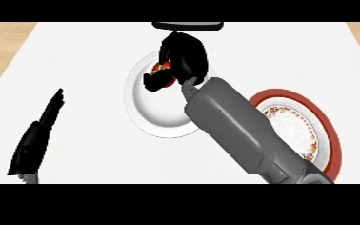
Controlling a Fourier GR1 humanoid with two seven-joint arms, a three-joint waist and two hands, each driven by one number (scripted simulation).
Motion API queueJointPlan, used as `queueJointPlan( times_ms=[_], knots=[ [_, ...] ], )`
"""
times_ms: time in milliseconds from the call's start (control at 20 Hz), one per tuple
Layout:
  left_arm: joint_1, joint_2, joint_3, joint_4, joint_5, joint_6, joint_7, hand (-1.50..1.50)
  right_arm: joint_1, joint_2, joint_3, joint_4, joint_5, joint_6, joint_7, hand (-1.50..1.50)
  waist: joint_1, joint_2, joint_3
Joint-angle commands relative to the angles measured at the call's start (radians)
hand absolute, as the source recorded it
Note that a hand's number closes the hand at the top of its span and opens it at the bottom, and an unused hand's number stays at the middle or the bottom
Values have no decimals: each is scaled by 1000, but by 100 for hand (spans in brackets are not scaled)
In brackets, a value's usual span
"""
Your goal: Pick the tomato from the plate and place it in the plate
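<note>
The right hand (184,59) is curled round the tomato (164,68) above the white plate (158,117), left hand (36,142) resting open.

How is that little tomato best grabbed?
Around its round sides, from above: the tomato is small and round, with the white plate beneath it, so its top and sides are open. The right hand curls over it that way.
</note>
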Motion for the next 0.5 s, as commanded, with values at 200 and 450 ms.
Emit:
queueJointPlan(
  times_ms=[200,450],
  knots=[
    [-39,-1,-1,16,-13,-6,21,0,-44,1,140,241,-213,-261,-62,-150,9,2,0],
    [-27,-2,11,13,-11,-1,9,0,-68,1,90,179,-250,-422,-135,-150,-6,-1,1]
  ],
)
